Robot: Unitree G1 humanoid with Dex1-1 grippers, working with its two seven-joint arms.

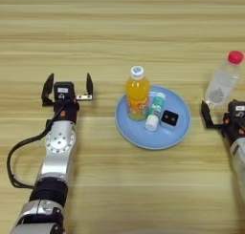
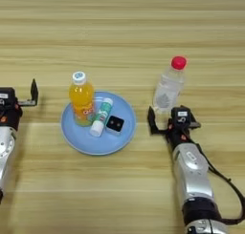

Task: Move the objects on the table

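Observation:
On the table [image 1: 119, 27], a blue plate [image 1: 179, 130] holds three objects. A small orange-drink bottle [image 1: 137, 95] with a pale cap stands upright at its left side. Beside it lies a teal-and-white tube [image 1: 155, 111], and a tiny black block [image 1: 169, 118] sits to the tube's right. My left gripper [image 1: 68, 87] is open above the wood left of the plate, with nothing between its fingers. Right of the plate my right gripper [image 2: 172, 122] is open just in front of an upright clear bottle [image 2: 167, 90] with a red cap; one finger [image 2: 151, 120] stands by the bottle's base.
A black cable [image 1: 14, 161] loops beside my left forearm. Bare wood stretches across the far half of the table and along the front between the two arms.

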